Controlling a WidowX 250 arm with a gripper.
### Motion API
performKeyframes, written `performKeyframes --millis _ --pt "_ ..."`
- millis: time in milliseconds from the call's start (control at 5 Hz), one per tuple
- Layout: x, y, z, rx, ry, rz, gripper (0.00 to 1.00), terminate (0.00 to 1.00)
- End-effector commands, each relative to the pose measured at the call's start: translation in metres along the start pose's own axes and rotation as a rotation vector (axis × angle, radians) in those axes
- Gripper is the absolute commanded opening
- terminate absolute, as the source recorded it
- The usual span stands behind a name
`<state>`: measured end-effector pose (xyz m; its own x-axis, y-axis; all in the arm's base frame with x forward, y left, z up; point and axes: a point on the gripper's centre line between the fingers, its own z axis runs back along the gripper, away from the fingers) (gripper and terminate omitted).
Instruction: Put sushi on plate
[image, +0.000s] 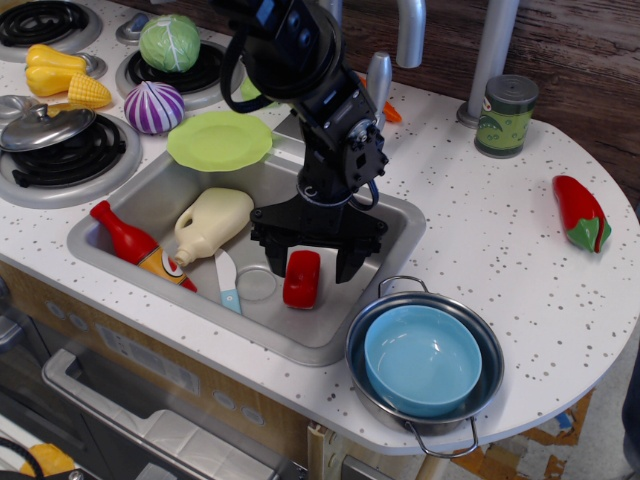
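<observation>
While its two black fingers stand spread wide, the hand (311, 266) hangs inside the sink (375, 215), one finger on each side of the sushi (301, 280). It holds nothing; whether either fingertip touches the red block cannot be told. The sushi lies on the sink floor near the front wall, just beside a clear round lid (256, 284) and a small knife (227, 279). Further toward the left end of the sink lie a cream bottle (212, 223) and a ketchup bottle (132, 242). The plate (219, 140) sits on the tabletop at the sink's back left corner, well apart from the sushi. Near the front edge of the tabletop, just right of the sink, a blue bowl (422, 359) rests in a pot (488, 385). A chili (580, 212) lies near the right edge, and a can (506, 116) stands toward the back.
</observation>
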<state>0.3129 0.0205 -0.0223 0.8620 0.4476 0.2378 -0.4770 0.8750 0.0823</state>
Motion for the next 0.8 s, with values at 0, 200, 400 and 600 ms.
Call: performKeyframes --millis 0,200,400,600 --pt "0.005 0.013 -0.009 0.026 -0.06 0.025 1.0 0.0" --pt "0.01 0.017 -0.012 -0.009 -0.035 0.052 1.0 0.0" --pt "0.013 0.015 -0.023 -0.03 -0.04 0.04 1.0 0.0" --pt "0.015 0.009 -0.039 -0.072 -0.059 0.044 1.0 0.0"
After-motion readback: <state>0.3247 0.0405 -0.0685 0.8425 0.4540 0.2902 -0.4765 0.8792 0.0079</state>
